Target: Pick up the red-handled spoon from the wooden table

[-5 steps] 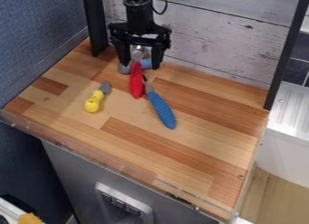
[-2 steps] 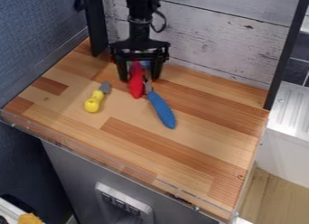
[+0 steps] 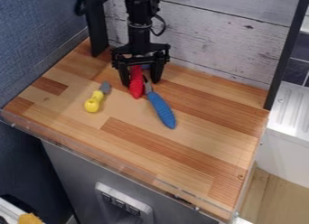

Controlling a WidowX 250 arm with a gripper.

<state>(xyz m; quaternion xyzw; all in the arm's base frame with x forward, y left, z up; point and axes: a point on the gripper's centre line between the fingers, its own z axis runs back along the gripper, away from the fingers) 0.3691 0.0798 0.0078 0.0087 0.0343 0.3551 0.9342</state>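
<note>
Your gripper [image 3: 140, 82] hangs near the back of the wooden worktop [image 3: 181, 148], pointing down, with its two fingers [image 3: 156, 73] spread wide, one on each side of the red tool [image 3: 137, 89]. You have nothing clamped: there is a gap between the fingers, and the red tool lies within it, resting on the wood and pointing toward the front edge. The finger toward the view's left comes very close to the red handle (you can't tell from this angle whether it actually brushes it), while the other stands a little apart from it. Just beside the red tool, you have the blue-handled tool [image 3: 161, 110], its metal end up by the red handle and its grip slanting toward the front and the view's right. A bit of something blue [image 3: 145, 66] peeks out behind the red tool, up between your fingers. Toward the view's left, well apart from the blue-handled tool, lies the yellow-handled tool [image 3: 93, 104], its grey tip angled to the back. Behind your gripper stands the whitewashed plank wall [image 3: 220, 40].
</note>
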